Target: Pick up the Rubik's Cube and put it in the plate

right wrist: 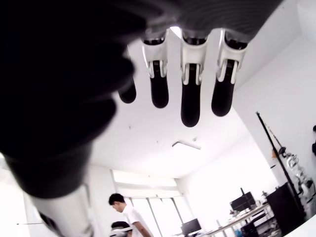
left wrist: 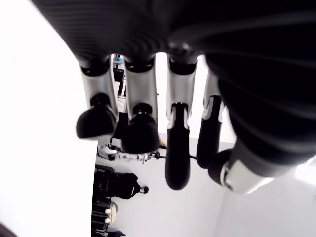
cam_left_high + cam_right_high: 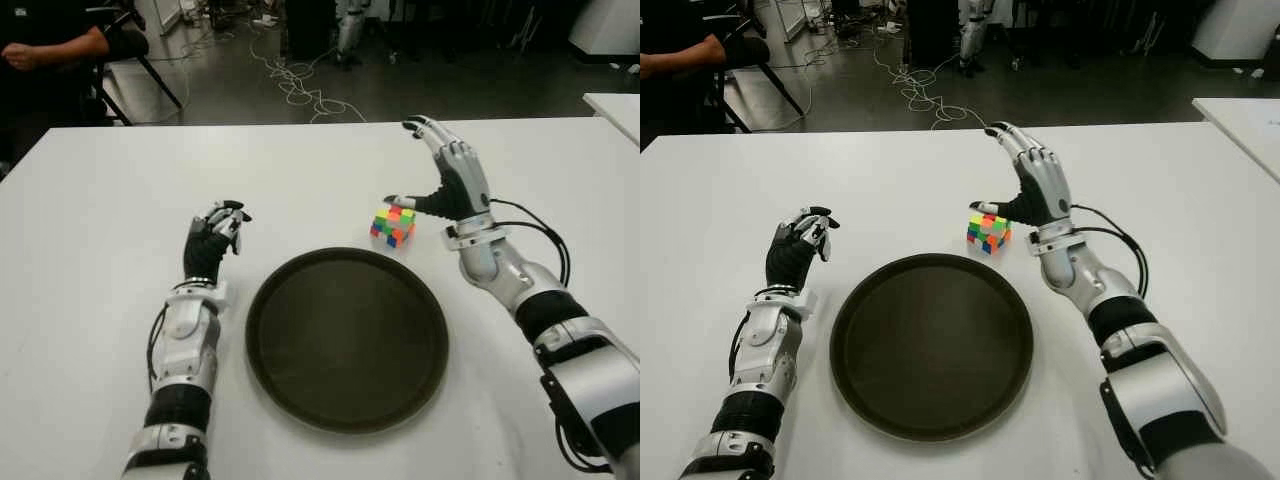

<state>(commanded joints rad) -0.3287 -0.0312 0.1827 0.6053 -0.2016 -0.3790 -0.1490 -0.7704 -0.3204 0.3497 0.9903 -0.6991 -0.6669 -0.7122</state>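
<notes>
Currently the glossy multicoloured Rubik's Cube (image 3: 393, 226) sits beyond the round dark plate (image 3: 347, 338) on the white worktop (image 3: 100, 250); right robot hand (image 3: 450, 180) beside it, fingers extended, empty; left robot hand (image 3: 213, 240) left of plate, curled, empty

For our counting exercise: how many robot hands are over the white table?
2. The left robot hand shows left of the dark plate; the right robot hand is open beside the Rubik's Cube, right of it.

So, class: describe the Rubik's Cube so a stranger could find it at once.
Start at the white table and find the big dark round plate in its middle. Just beyond the plate's far right rim, beside the open right hand, sits the Rubik's Cube, the only small multicoloured block there.
</notes>
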